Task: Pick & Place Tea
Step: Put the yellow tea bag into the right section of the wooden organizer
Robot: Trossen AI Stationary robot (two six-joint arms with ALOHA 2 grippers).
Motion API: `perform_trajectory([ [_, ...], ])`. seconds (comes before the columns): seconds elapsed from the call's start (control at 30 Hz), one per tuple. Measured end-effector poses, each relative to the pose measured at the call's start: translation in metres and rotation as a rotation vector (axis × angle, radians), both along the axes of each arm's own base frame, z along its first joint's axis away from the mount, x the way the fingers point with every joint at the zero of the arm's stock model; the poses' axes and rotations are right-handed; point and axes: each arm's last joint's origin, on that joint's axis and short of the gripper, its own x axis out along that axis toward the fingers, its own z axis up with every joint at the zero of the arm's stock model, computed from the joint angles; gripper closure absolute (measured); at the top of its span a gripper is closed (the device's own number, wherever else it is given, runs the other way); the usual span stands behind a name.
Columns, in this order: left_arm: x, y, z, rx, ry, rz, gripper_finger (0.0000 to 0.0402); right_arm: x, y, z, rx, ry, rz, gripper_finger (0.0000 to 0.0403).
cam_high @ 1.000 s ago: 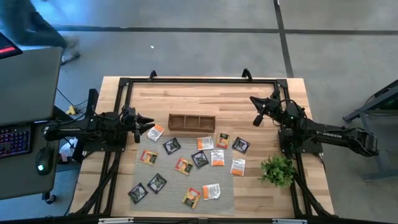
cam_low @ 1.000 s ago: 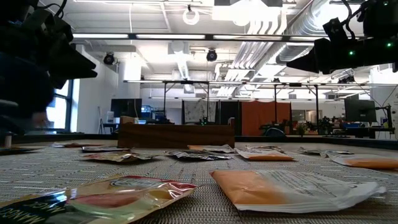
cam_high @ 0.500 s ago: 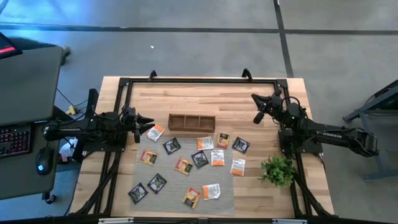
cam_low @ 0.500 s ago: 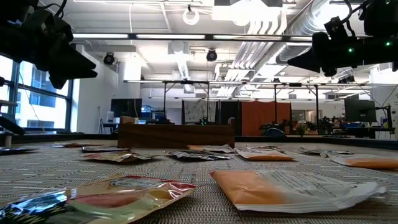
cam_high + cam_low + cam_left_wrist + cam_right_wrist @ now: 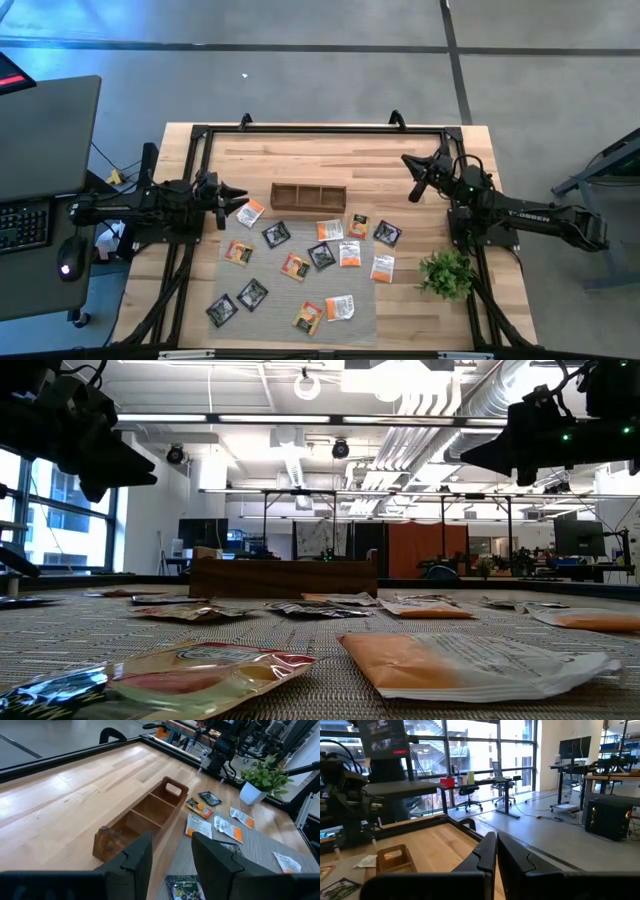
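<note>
only my right gripper [image 5: 408,163] has shifted slightly, shut and empty; left gripper [image 5: 243,194] hovers open near the compartmented wooden tray [image 5: 308,196], flat foil tea sachets [image 5: 349,253] untouched.

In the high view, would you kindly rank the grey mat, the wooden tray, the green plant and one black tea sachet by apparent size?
1. grey mat
2. wooden tray
3. green plant, which looks close to the tray in area, so these two are uncertain
4. black tea sachet

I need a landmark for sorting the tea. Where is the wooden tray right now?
In the high view the wooden tray sits on bare tabletop just behind the mat, slightly left of centre, with a white-and-orange sachet off its left end.
</note>
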Motion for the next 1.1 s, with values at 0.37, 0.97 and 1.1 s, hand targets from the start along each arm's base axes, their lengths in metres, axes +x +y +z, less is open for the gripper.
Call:
perform_trajectory([
  [0.37,-0.001,-0.001,-0.003,0.003,0.037,-0.035,0.0266,0.002,0.003,0.002,-0.029,0.010,0.131,0.0391],
  [0.97,0.001,0.003,0.015,0.031,-0.154,0.120,0.0266,0.061,-0.012,-0.014,0.334,0.446,0.300,0.0268],
  [1.1,0.001,0.004,0.015,0.036,-0.153,0.144,0.0266,0.083,-0.001,-0.030,0.356,0.578,0.419,0.0257],
])
